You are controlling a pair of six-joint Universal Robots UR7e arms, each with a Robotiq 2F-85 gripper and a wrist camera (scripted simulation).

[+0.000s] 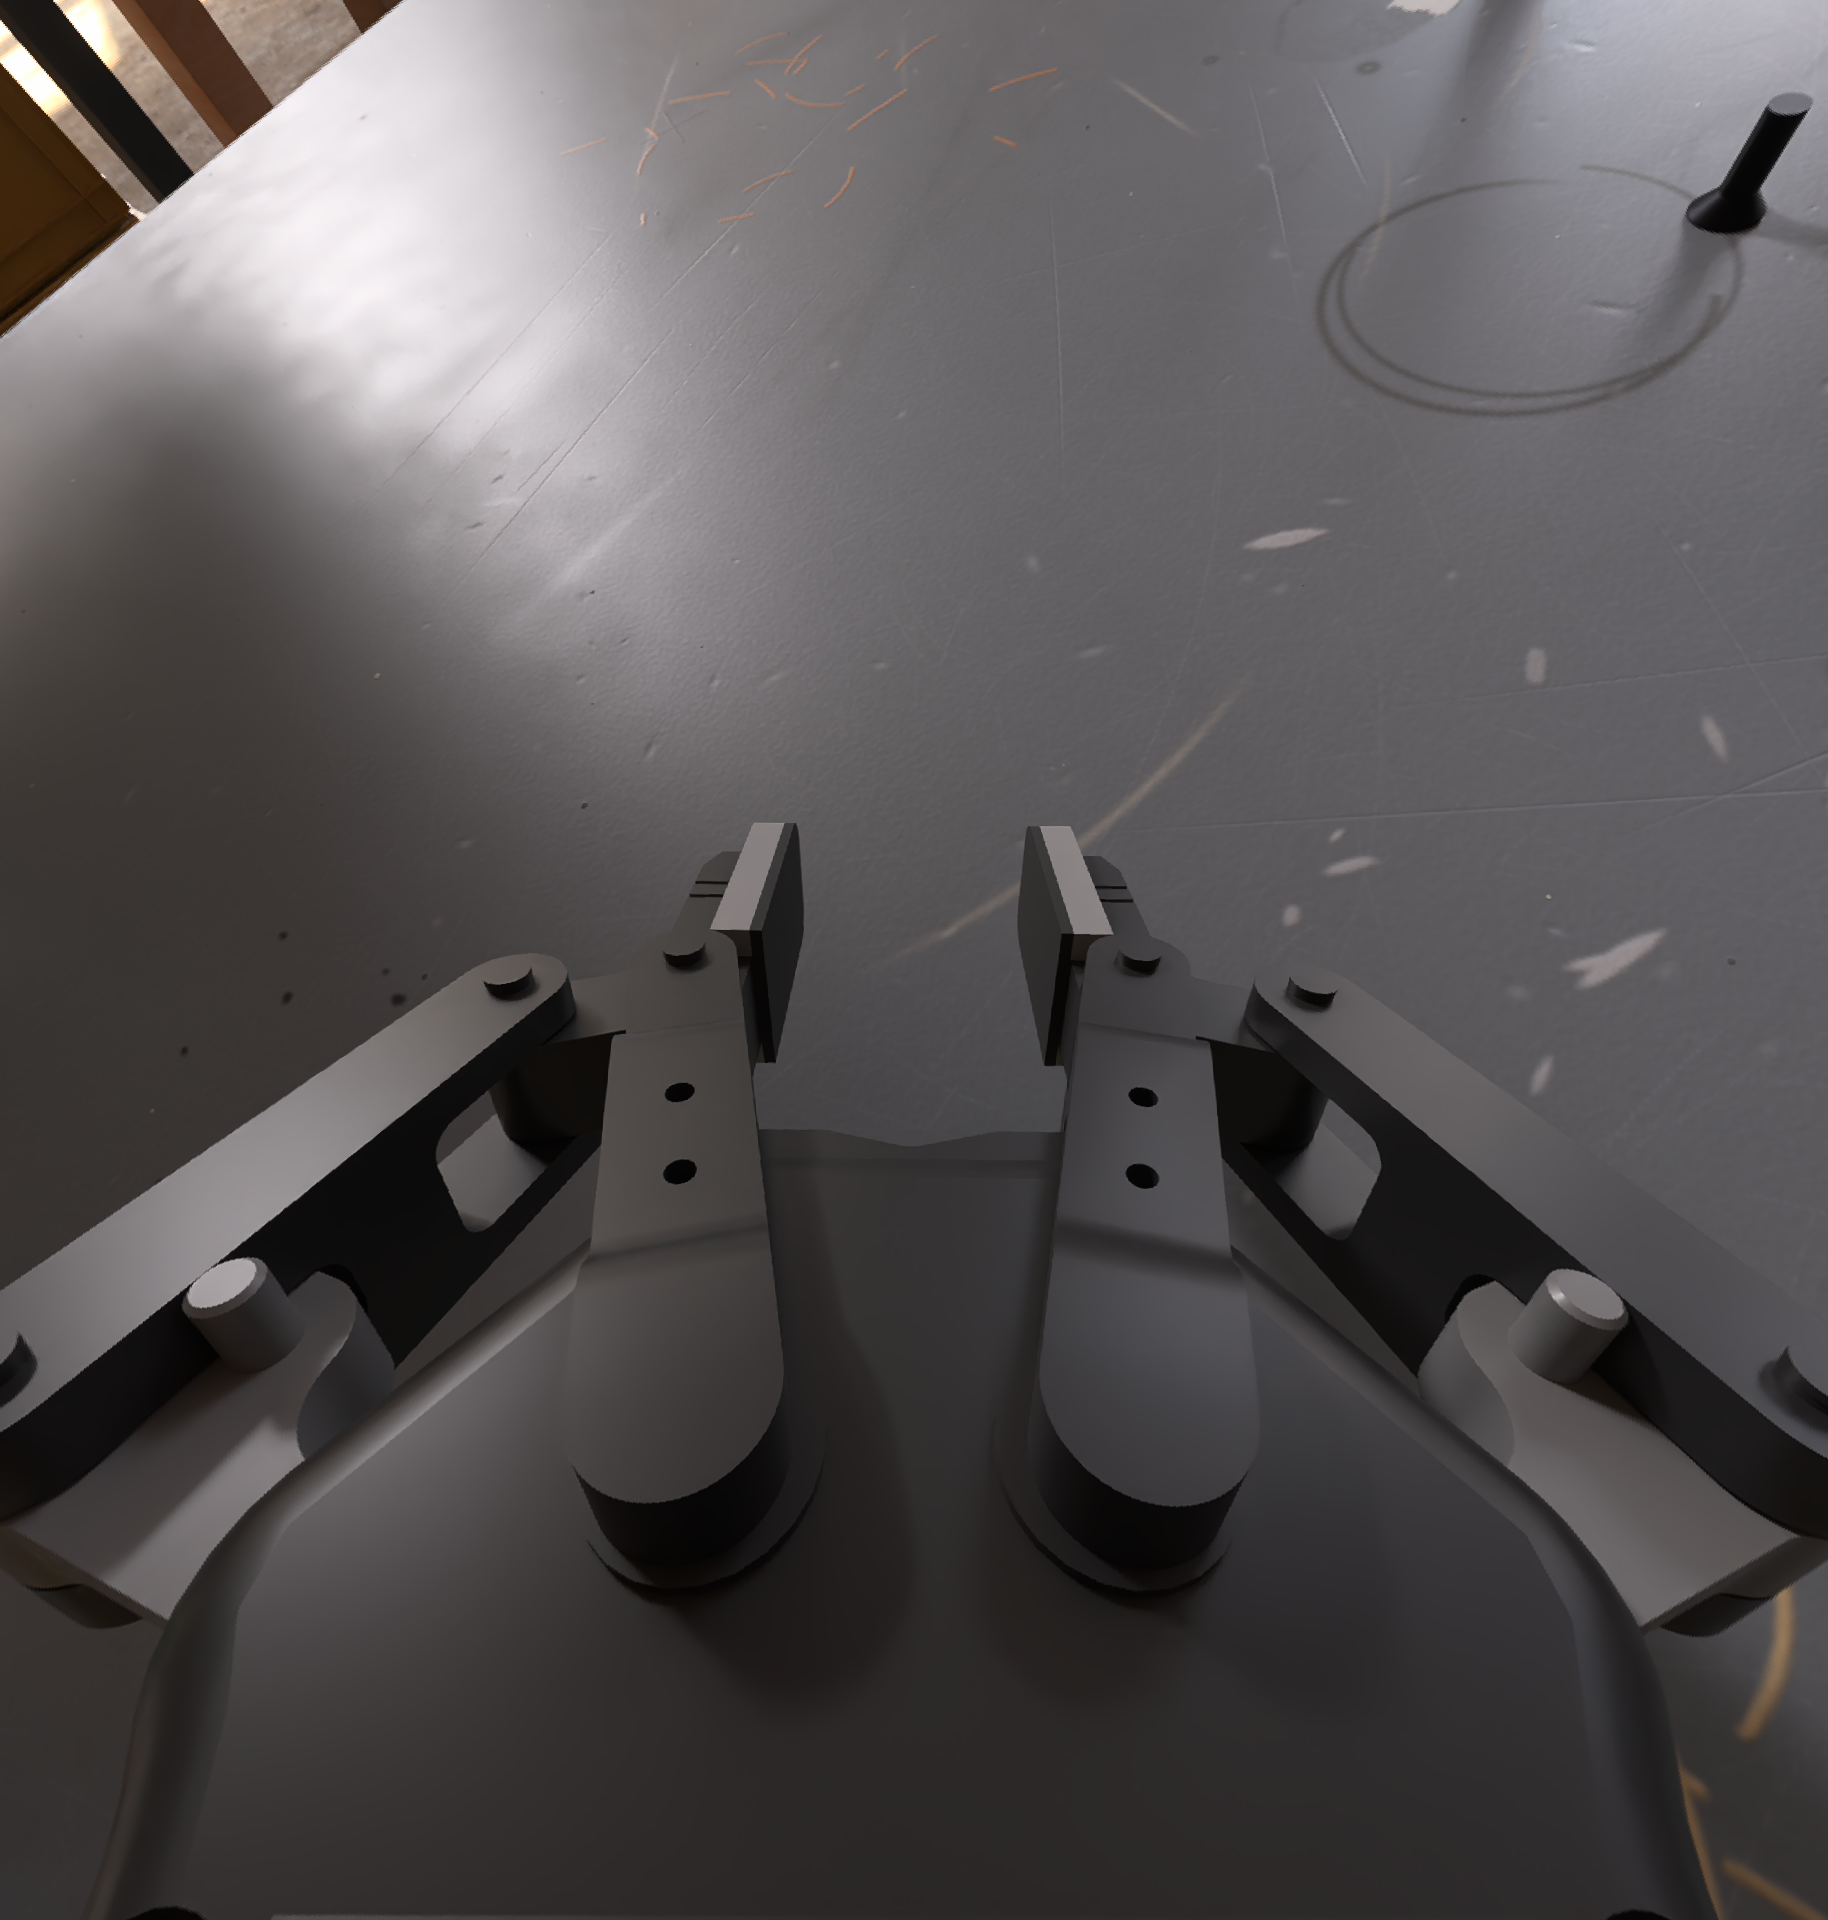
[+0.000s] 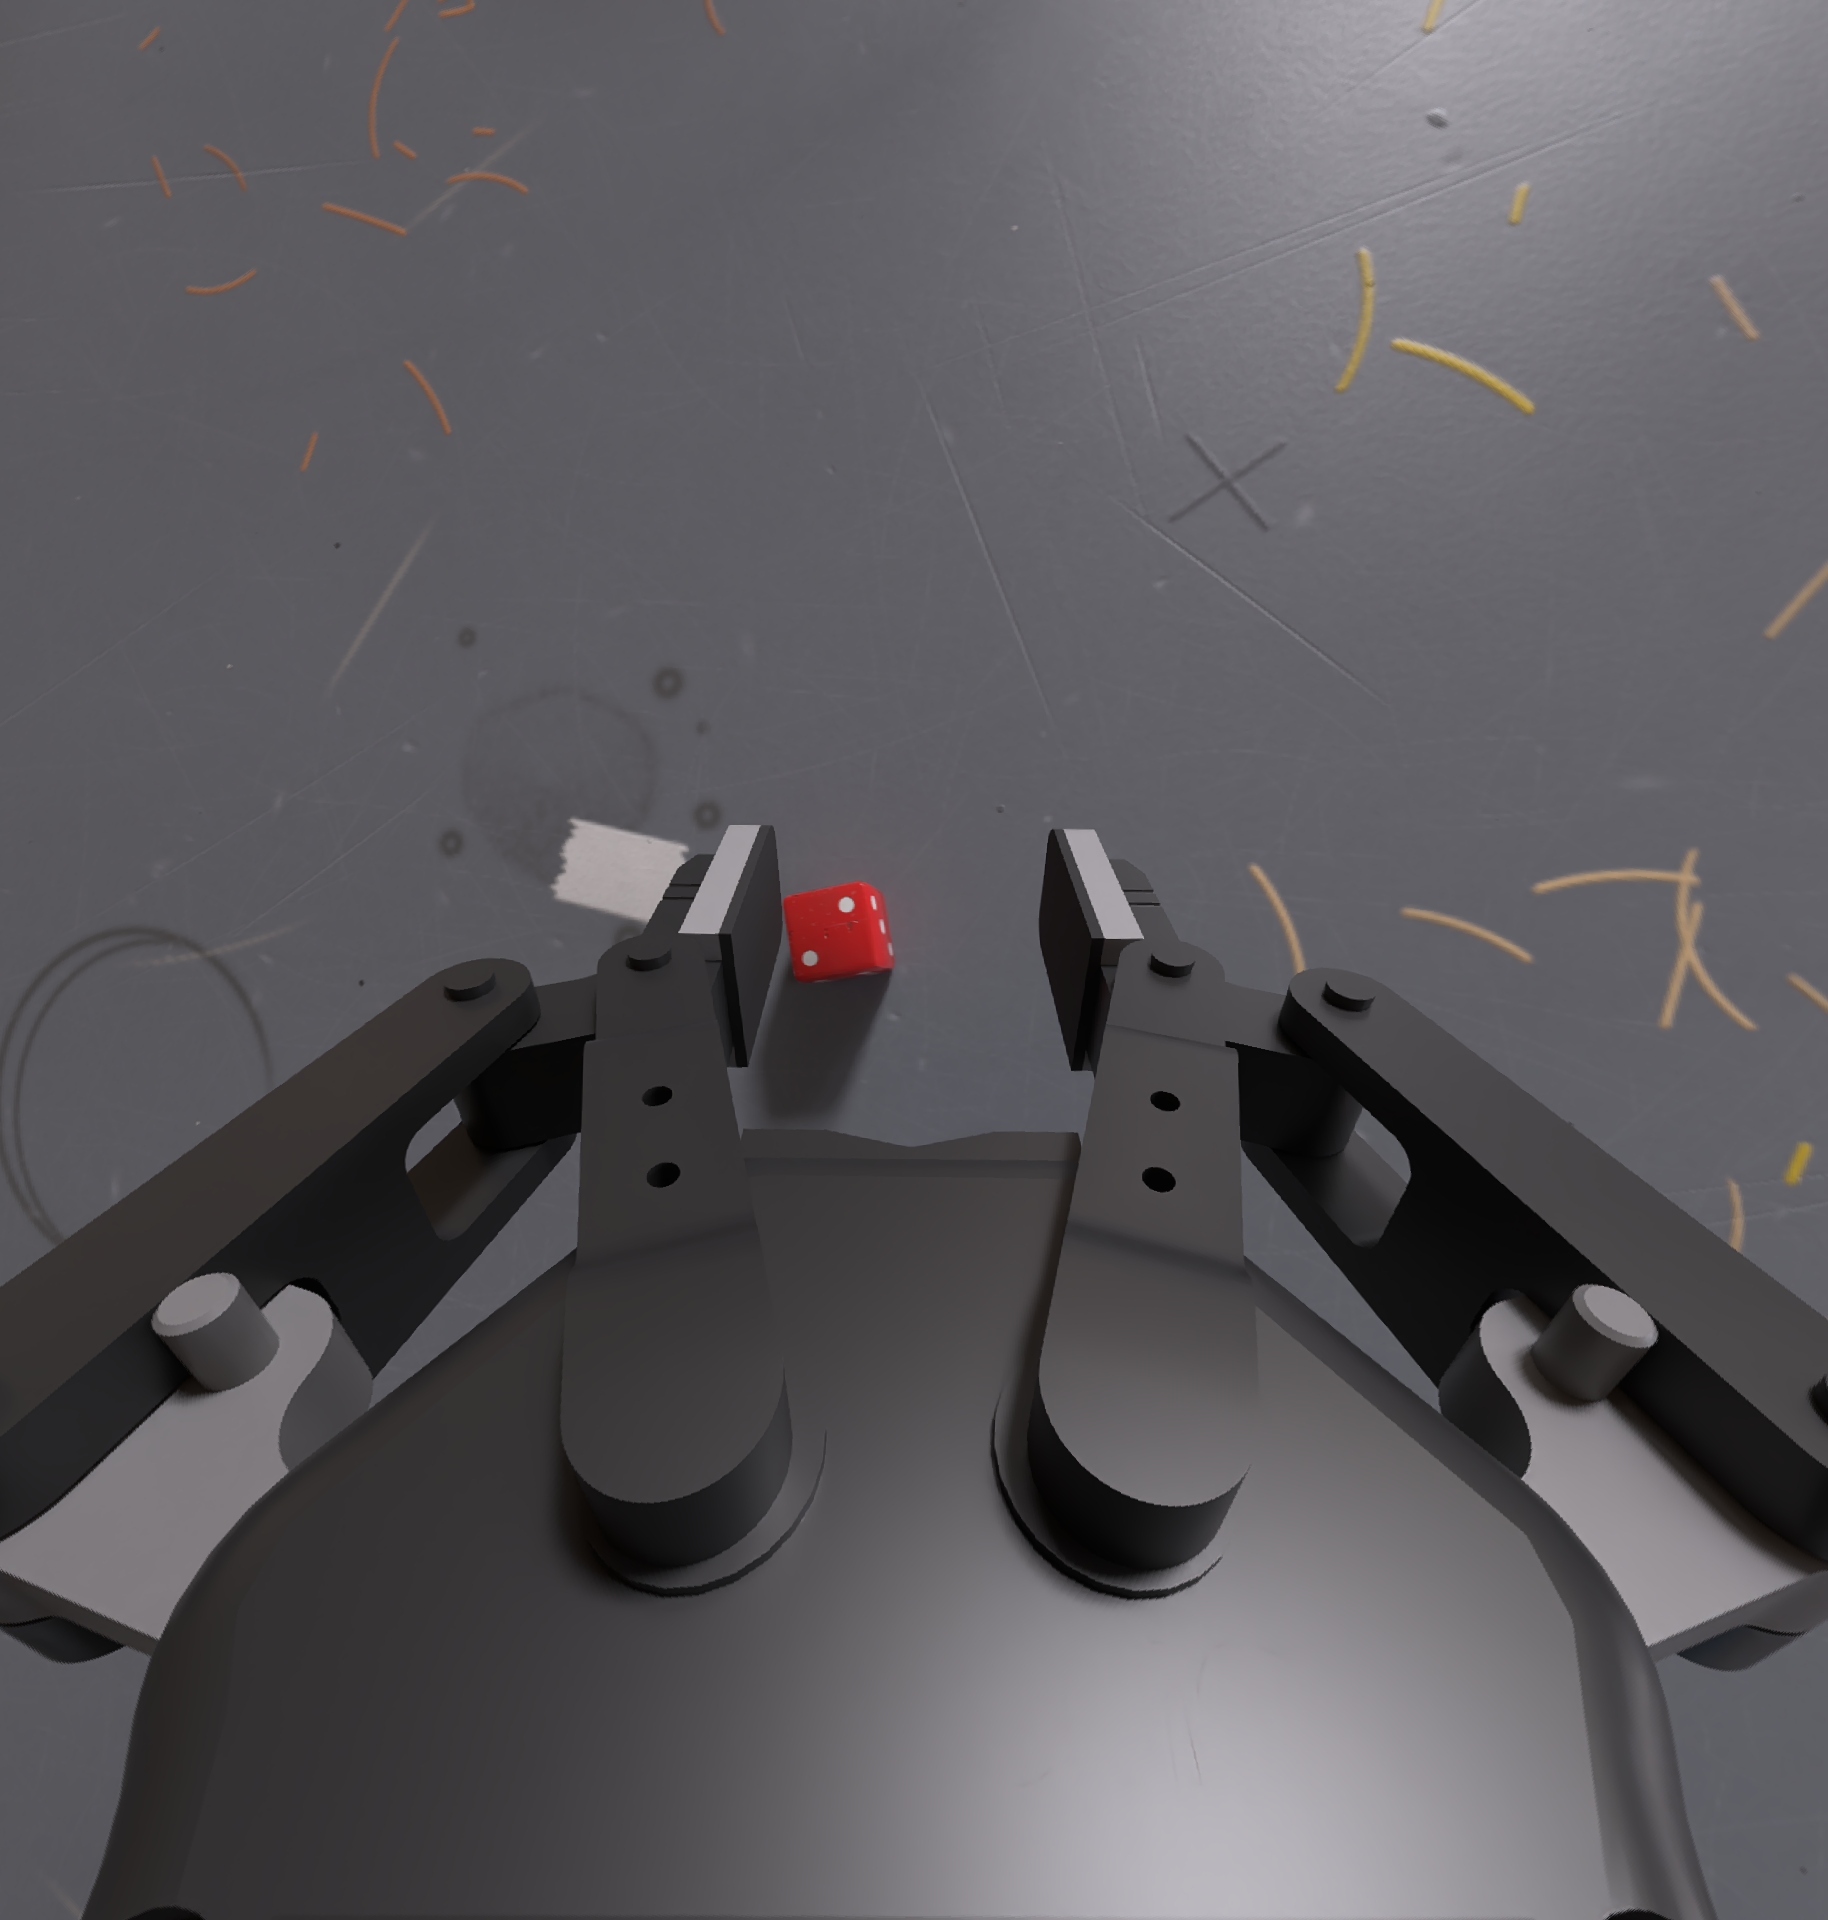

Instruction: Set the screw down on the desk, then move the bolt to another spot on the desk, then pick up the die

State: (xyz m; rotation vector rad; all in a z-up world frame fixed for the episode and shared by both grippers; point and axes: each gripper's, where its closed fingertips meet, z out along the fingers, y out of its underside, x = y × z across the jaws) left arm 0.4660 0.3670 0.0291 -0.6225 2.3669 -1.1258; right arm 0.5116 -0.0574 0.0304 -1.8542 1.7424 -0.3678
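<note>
My right gripper hangs spread over the desk with the red die between its pads but hard against the left one, so I judge a close from here could shove or tip the die instead of centring it. My left gripper is spread too and holds nothing. Farther off, toward the desk's far right corner, a dark screw stands on its head; a careless sweep could topple it.
</note>
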